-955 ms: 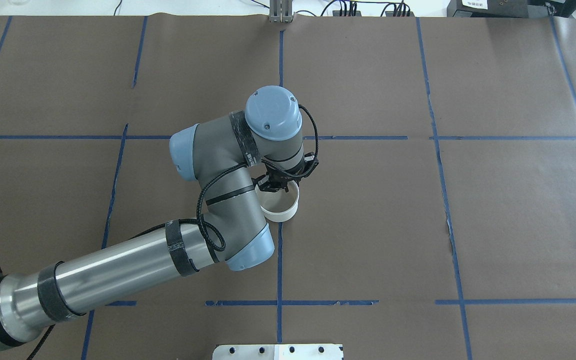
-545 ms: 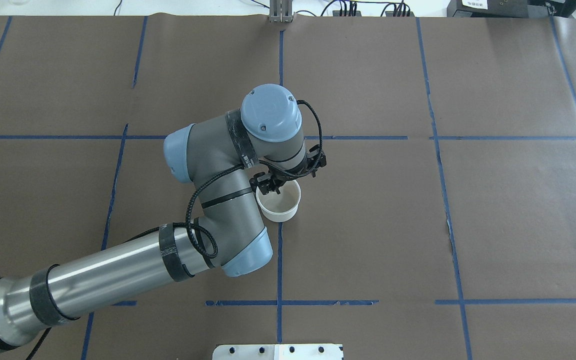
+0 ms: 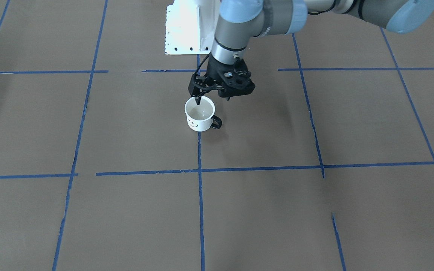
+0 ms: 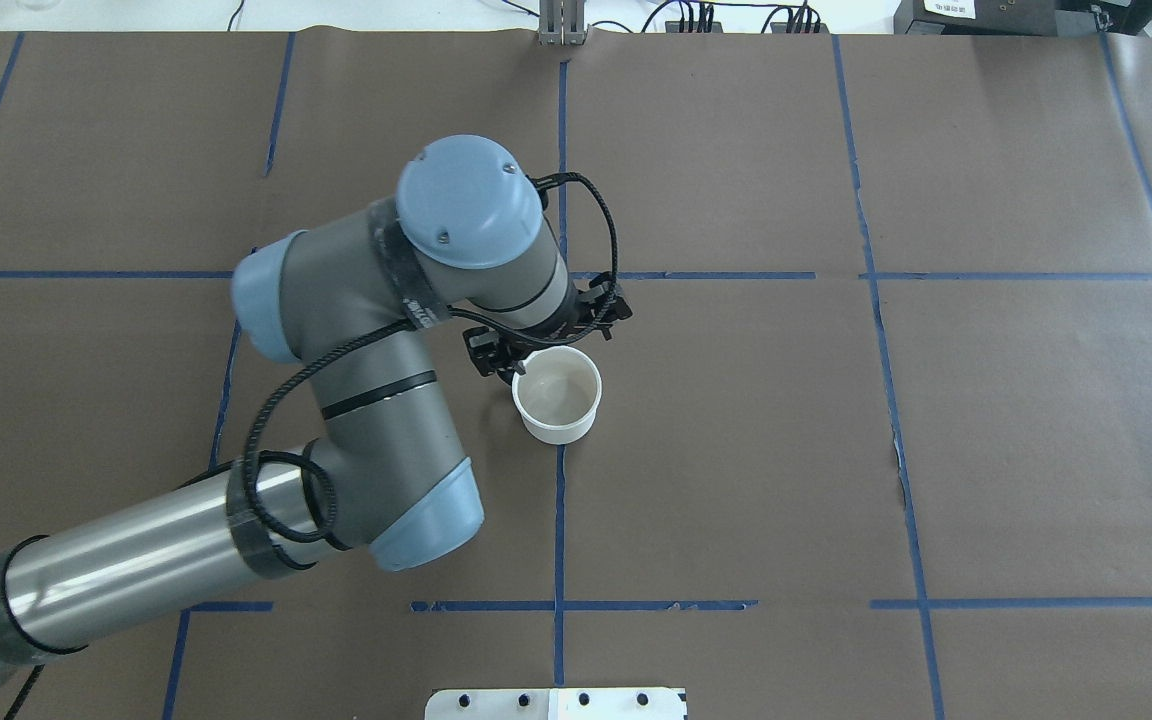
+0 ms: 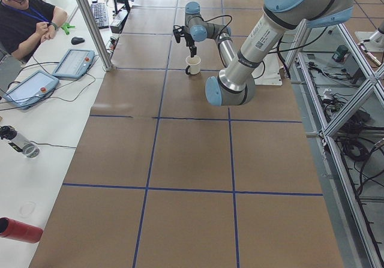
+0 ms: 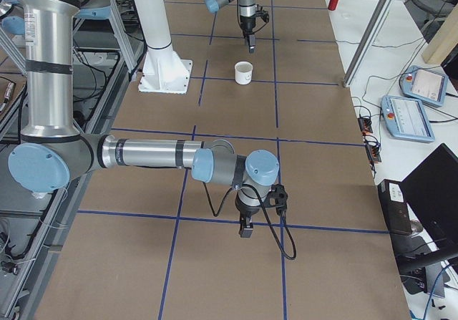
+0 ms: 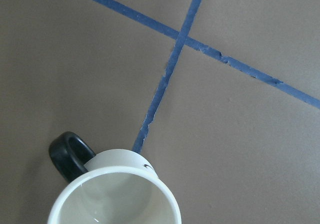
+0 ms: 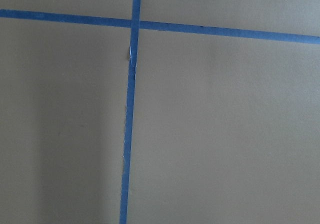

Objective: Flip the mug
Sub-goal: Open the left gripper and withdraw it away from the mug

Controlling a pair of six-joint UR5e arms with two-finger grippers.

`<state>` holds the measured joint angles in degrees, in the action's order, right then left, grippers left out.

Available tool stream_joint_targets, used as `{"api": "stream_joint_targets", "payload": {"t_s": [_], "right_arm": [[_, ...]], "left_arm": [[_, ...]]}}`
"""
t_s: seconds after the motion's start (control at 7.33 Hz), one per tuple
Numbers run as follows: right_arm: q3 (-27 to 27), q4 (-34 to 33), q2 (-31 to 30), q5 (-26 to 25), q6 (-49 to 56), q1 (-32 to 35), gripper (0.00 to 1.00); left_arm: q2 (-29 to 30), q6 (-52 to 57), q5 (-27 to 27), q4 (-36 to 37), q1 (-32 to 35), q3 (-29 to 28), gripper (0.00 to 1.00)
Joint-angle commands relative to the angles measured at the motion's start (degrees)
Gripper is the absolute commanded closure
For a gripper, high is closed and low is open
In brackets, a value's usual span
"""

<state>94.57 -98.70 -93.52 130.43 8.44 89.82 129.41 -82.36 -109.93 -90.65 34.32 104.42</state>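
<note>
The mug (image 3: 200, 117) stood upright, mouth up, on the table (image 3: 315, 210). Its rim sat well below the fingertips of the left gripper (image 3: 198, 100), and its handle (image 3: 216, 122) was on the side toward them. The fingers held nothing. A wide gap lay between them. A sideways pull before lifting clear could have snagged the rim and toppled the mug.
</note>
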Motion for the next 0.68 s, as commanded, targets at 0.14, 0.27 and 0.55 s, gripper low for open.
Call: {"api": "stream_joint_targets", "payload": {"t_s": [0.14, 0.27, 0.55], "right_arm": [[0.0, 0.0, 0.0, 0.0, 0.0, 0.0, 0.0], [0.0, 0.0, 0.0, 0.0, 0.0, 0.0, 0.0], [0.0, 0.0, 0.0, 0.0, 0.0, 0.0, 0.0]], "left_arm": [[-14.9, 25.0, -2.4, 0.4, 13.5, 9.0, 0.0], [-19.2, 35.6, -6.5, 0.4, 19.6, 9.1, 0.0], [-28.0, 58.2, -9.9, 0.4, 33.3, 9.7, 0.0]]}}
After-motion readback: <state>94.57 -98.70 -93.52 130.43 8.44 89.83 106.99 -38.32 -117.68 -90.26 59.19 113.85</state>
